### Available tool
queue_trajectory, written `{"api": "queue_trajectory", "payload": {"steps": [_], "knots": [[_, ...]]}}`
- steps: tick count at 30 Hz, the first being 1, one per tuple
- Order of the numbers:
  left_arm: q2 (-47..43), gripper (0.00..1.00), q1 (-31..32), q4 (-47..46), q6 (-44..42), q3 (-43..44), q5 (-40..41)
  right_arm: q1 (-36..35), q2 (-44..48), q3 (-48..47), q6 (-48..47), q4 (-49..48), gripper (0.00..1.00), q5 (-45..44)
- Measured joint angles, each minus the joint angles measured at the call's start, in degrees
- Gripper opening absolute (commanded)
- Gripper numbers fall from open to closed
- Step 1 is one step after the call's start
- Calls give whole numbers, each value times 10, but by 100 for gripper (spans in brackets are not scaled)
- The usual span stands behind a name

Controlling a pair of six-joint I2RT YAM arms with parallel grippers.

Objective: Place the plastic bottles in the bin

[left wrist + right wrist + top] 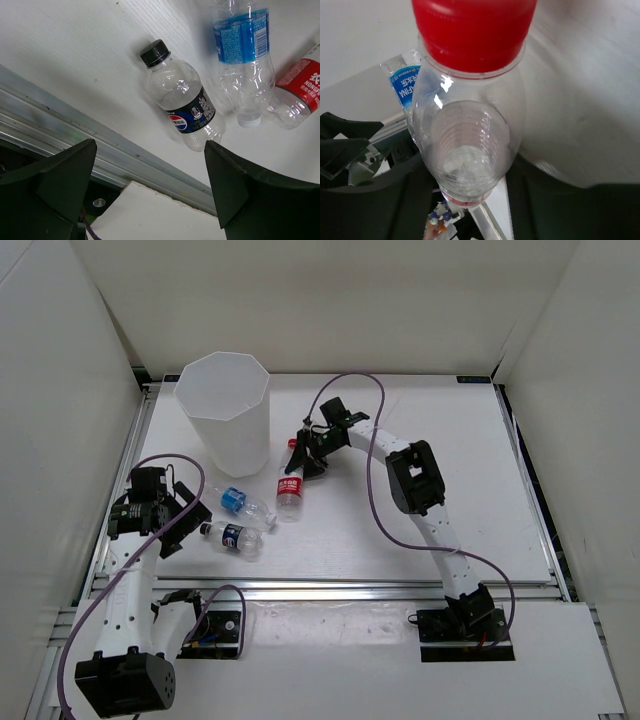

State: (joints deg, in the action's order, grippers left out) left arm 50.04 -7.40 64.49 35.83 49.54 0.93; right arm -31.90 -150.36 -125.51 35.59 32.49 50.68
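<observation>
Right hand (pixel 301 454) sits at the red-capped bottle (pixel 290 488) mid-frame, just right of the bin (pixel 236 443), grip unclear; left hand (pixel 150 148) spread; best clamp firmly, then lift above the bin.

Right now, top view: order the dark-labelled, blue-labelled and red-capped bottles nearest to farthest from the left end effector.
1. dark-labelled bottle, just right of the left end effector.
2. blue-labelled bottle, behind that.
3. red-capped bottle, farthest right.

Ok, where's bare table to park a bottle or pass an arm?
Free: the broad table patch right of the right arm. Crowded: the bin's near side, where the red-capped bottle, blue-labelled bottle and Pepsi bottle cluster beside the left gripper.
</observation>
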Motion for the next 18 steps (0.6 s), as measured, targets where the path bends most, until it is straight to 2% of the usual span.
{"api": "queue_trajectory", "payload": {"steps": [7,10,12,15,16,18], "knots": [[-3,100,0,3,3,1,1,41,90,135,-8,-5,34,-25],[-16,100,0,2,11,0,1,79,154,176,-14,11,34,-65],[-27,100,0,1,18,-1,2,99,194,172,-14,19,38,-83],[-39,100,0,-3,26,-1,2,120,269,108,0,14,43,-115],[-43,100,0,-5,29,-1,1,122,284,58,5,9,47,-123],[-52,100,0,-7,35,-1,-4,119,289,-72,19,-30,48,-136]]}}
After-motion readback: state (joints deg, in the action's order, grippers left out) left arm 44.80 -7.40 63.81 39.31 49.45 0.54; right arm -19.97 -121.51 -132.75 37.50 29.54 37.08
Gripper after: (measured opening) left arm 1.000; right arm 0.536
